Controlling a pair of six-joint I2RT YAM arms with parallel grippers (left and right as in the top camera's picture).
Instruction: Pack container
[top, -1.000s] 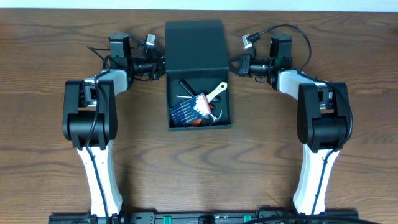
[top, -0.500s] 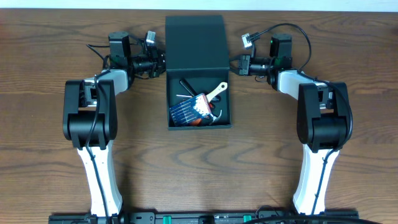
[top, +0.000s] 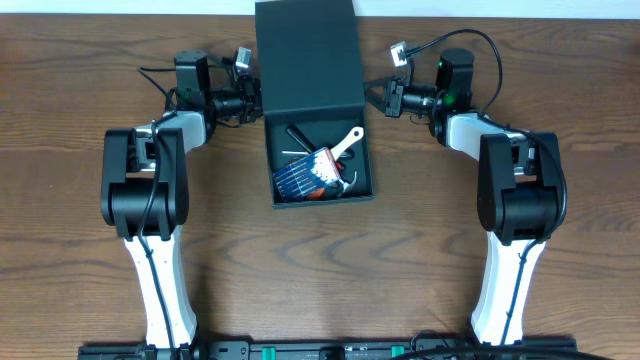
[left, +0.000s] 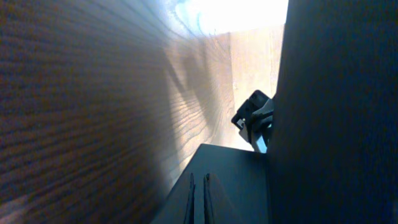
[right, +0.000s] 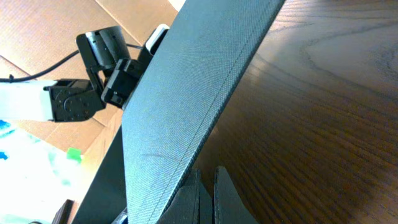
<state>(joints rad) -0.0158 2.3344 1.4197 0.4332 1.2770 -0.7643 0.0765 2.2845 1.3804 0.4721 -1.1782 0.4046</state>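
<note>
Black-and-white arms (top: 148, 195), looping black cables (top: 474, 38)

container (top: 307, 60): dark matte card, fine woven texture | table (top: 400, 260): brown wood grain, slight sheen

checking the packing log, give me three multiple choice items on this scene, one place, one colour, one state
1. Where is the blue case? A in the container B on the table C in a gripper
2. What colour is the brush handle? A green B cream C red
3. The lid is: A shut flat B torn off C raised

Answers: 1 A, it lies inside the walls; 2 B, pale cream against the dark floor; 3 C, the right wrist view shows it tilted up, contents uncovered.
</note>
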